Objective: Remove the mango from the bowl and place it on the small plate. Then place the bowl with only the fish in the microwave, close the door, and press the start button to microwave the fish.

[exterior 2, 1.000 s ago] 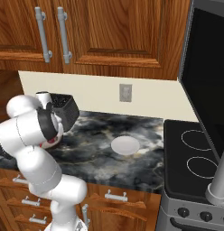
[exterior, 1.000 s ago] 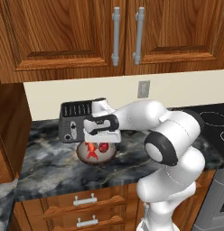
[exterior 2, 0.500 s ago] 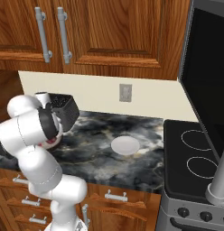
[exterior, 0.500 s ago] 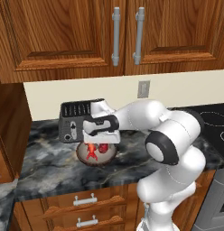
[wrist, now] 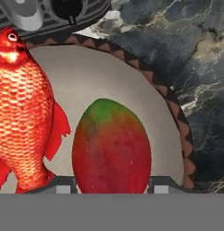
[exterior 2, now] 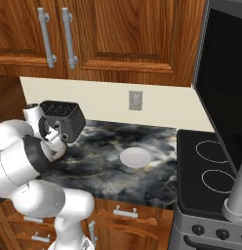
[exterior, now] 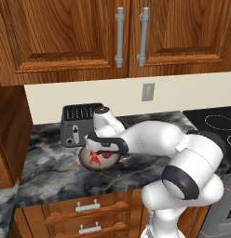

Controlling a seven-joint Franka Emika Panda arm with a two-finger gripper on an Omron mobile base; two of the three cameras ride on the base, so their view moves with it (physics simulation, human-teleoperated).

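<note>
- The claw [exterior: 104, 151] has come down into the bowl [exterior: 85, 161] since a moment ago, and its tips have been drawing in from a wide spread; they now stand on either side of the mango [wrist: 112, 146].
- From the hand view the two dark tips sit just at the fruit's flanks, but I cannot tell whether they already pinch it or are a touch short of contact. No lift has begun; the mango lies on the bowl's pale floor.
- My reading: the grasp is being made, so the very first step of the task is under way and everything else is still ahead.
- In the bowl: the mango directly under the claw, and the fish [wrist: 24, 108] lying alongside it, near but with a sliver of bowl floor between them.
- The fish needs to stay put when the fruit rises; a tip brushing its fin could drag it along.
- The toaster [exterior: 77, 122] stands just behind the claw, right at the bowl's far rim.
- The small plate [exterior 2: 135, 157] waits bare on the worktop [exterior 2: 103, 166], well apart from the claw, off towards the stove [exterior 2: 211, 171].
</note>
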